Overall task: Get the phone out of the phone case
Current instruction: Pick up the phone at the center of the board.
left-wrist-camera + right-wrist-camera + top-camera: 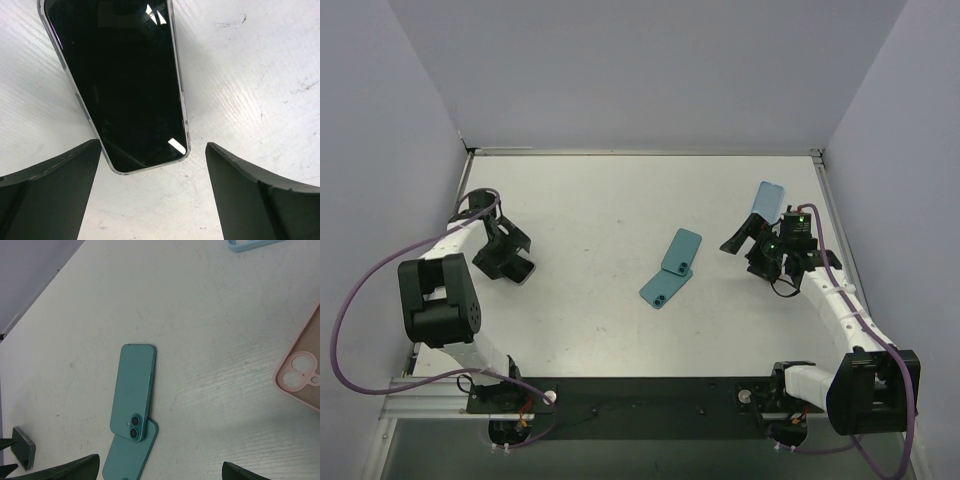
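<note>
- My left claw (154, 150) is spread wide over a black-screened phone (120, 80). The phone lies face up on the white surface (250, 75), with its near end sitting right between my fingers (55, 190).
- That phone has a clear-ish rim — whether that's a case, I honestly can't tell.
- My right claw (160, 467) is spread open too, pinching nothing, over on the right side.
- Mid-surface there's a teal phone (132, 390) lying back up, twin lenses showing. Its camera end lies over a second teal piece (127, 460) — case or phone, can't tell.
- A light blue case (770, 198) sits just beside my right claw, on the far side.
- A pink case (300, 370) with a camera cutout pokes in at the edge of my right wrist view.
</note>
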`<state>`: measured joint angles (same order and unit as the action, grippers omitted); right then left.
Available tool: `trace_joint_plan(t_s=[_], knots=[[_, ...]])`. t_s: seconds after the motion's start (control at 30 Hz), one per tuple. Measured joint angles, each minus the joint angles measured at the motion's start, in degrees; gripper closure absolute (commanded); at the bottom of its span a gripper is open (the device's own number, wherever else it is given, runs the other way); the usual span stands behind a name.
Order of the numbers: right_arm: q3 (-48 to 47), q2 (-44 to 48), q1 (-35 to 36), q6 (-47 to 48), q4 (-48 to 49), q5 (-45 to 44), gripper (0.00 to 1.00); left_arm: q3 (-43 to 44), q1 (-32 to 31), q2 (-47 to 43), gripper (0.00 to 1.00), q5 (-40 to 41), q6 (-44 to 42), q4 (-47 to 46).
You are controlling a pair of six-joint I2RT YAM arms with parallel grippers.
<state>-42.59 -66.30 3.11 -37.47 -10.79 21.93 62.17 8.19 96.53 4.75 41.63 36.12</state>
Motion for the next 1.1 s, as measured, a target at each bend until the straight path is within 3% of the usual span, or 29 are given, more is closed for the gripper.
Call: trace_joint_plan(t_s=[1.1], knots=[[1.0, -1.4, 0.1, 0.2, 0.4, 0.4, 0.01, 8.8, -2.8, 9.1, 0.03, 8.0, 7.1, 8.9]])
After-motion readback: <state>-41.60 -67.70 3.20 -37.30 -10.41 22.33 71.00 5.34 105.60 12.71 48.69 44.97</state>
